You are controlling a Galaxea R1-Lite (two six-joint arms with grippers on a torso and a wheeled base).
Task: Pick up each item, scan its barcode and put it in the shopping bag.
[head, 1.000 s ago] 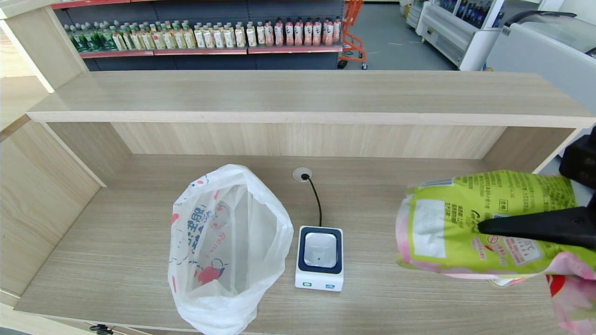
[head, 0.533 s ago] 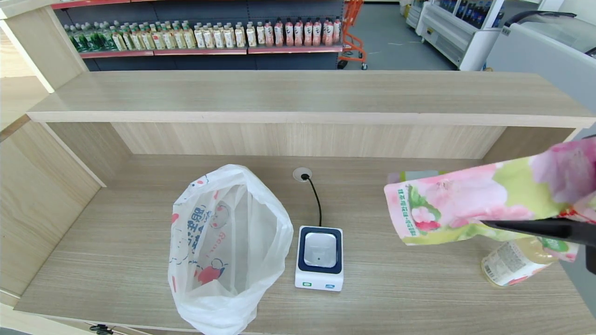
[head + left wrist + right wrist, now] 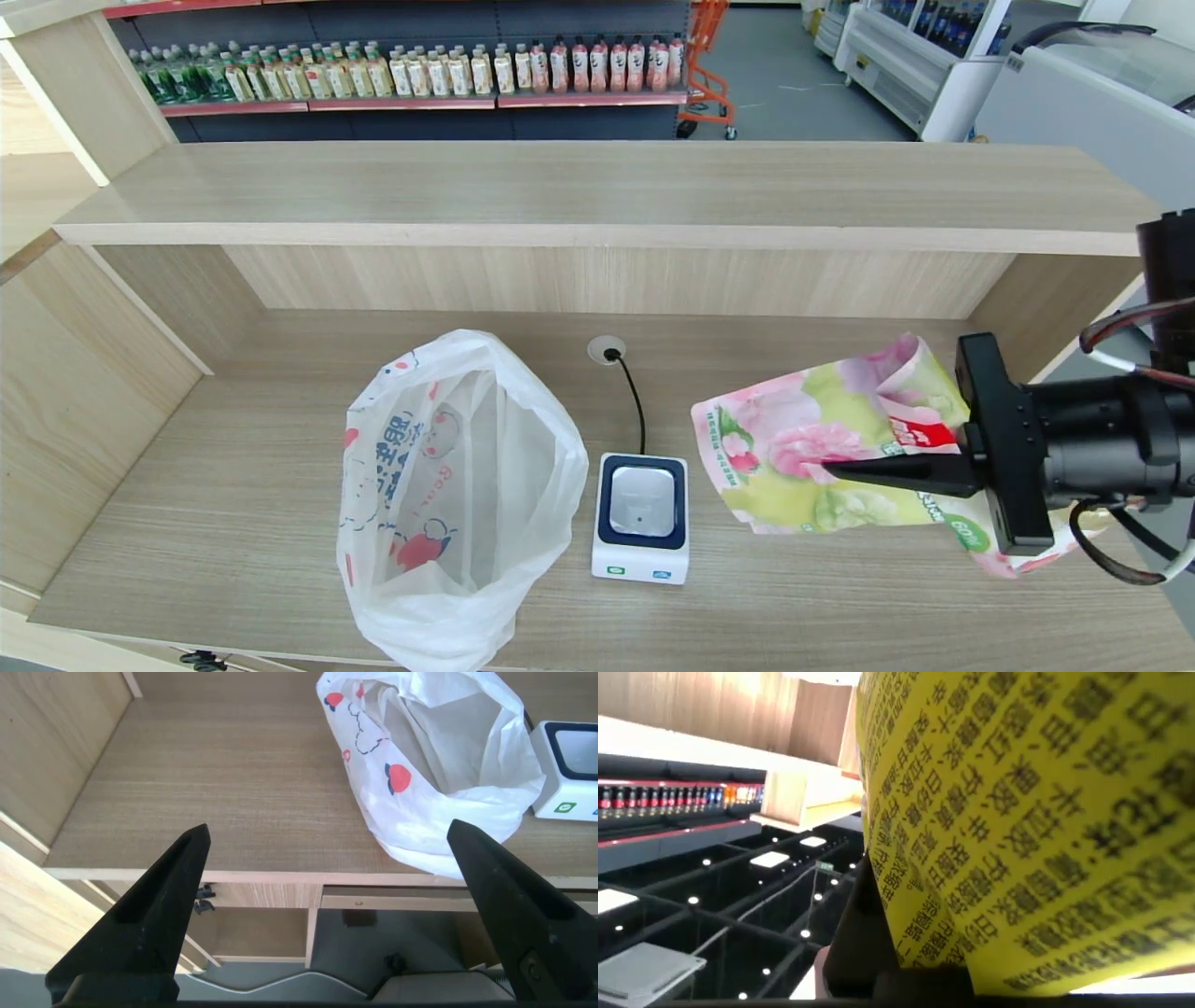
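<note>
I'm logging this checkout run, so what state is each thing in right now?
Shopping bag: mouth open, on the counter, nothing visible inside.
Scanner: face up on the counter, uncovered, cable attached.
Pouch: held above the counter, right of the scanner, flowery side up.
Right gripper: shut on the pouch.
Left gripper: open, holding nothing.

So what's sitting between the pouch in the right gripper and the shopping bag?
The barcode scanner sits on the counter between the shopping bag and the pouch, close beside the bag, in the head view.
</note>
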